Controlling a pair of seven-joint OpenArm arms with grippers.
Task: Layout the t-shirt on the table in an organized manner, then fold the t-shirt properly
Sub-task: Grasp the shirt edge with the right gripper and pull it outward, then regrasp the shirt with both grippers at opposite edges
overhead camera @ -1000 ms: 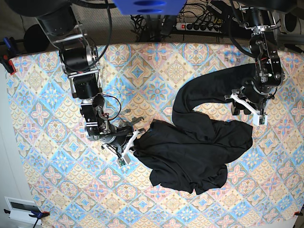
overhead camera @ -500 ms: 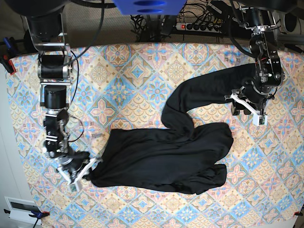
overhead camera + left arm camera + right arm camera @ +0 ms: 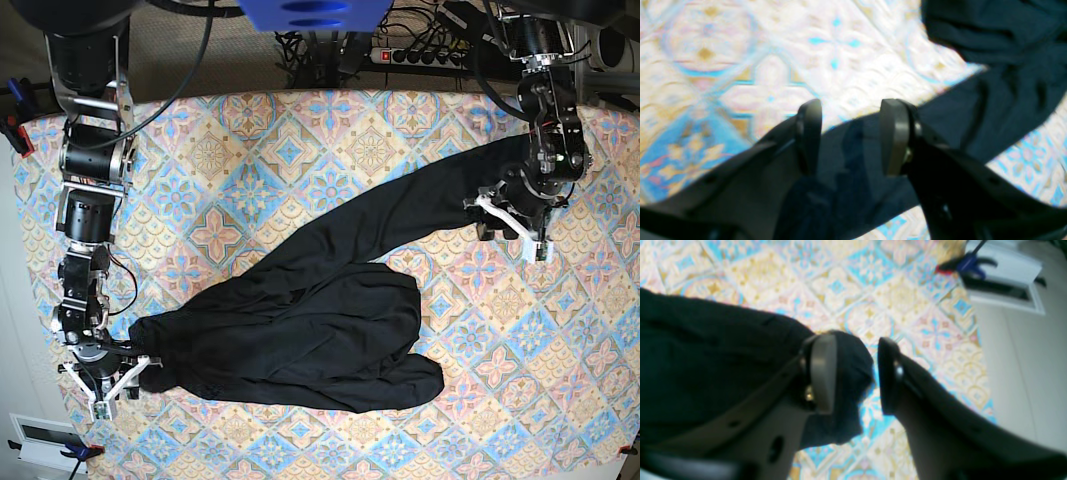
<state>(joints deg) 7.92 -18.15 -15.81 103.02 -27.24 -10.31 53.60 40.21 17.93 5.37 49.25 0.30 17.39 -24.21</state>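
Observation:
The black t-shirt (image 3: 300, 340) lies stretched across the patterned table (image 3: 300, 150), from the front left up to a long sleeve at the right. My right gripper (image 3: 112, 388) is at the shirt's left end. In the right wrist view its jaws (image 3: 853, 373) stand open, with the tip of the black fabric (image 3: 706, 356) between them and a gap on one side. My left gripper (image 3: 510, 228) hovers over the sleeve at the right. In the left wrist view its jaws (image 3: 850, 136) are open above the flat sleeve (image 3: 990, 100).
The table's left edge and front left corner are close to my right gripper. A white box (image 3: 40, 435) sits on the floor there, and a blue clamp (image 3: 967, 265) grips the cloth's edge. A power strip (image 3: 420, 55) lies behind the table.
My right arm dragged the shirt's end far toward the front left, pulling the crumpled garment out long. Its jaws, shut on the fabric before, now stand apart. The left arm barely moved.

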